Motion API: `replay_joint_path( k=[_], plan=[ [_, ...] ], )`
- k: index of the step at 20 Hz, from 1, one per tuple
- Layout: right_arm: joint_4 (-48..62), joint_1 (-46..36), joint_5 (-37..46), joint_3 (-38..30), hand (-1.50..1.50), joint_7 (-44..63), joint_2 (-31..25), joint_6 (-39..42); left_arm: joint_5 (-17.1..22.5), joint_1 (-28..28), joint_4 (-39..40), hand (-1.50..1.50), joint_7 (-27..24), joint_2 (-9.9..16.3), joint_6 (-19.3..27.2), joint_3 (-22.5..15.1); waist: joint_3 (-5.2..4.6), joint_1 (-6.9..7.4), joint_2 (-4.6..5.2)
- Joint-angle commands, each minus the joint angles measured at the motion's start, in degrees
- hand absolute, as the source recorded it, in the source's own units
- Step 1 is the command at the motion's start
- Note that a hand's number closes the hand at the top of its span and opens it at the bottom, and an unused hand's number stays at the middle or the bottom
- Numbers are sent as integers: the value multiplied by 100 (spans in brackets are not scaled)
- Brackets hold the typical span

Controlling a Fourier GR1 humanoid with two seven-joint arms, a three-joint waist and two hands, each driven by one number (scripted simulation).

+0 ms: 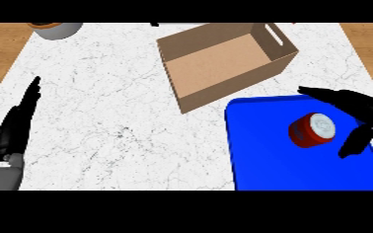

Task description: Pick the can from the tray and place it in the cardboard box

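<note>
Reaching around the can [313, 130], the right hand [348, 109] is cut off at the edge.

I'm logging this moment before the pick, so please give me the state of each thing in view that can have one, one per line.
can: standing upright on the tray, not held.
tray: flat on the counter, holding only the can.
cardboard box: open on top, nothing inside.
right hand: open, fingers spread around the can.
left hand: open, resting at the view's left edge.
pot: upright at the far left corner.
</note>
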Motion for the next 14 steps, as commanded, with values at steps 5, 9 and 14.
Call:
replay_joint_path(
  k=[5, 9, 14],
  plan=[
    [-835, 610, 40, -284, -150, -289, 90, 408, -157, 331, -328, 0, -18, -126, -166, 260, -1, -24, -10],
    [-1160, 549, 95, -366, -150, -73, 387, 480, -323, 135, -536, 0, 262, -241, -207, 194, 1, -9, -9],
    [-1202, 639, 391, -274, -150, 59, 446, 613, -525, 118, -138, 0, -89, -451, -116, 273, 1, -1, 1]
  ],
)
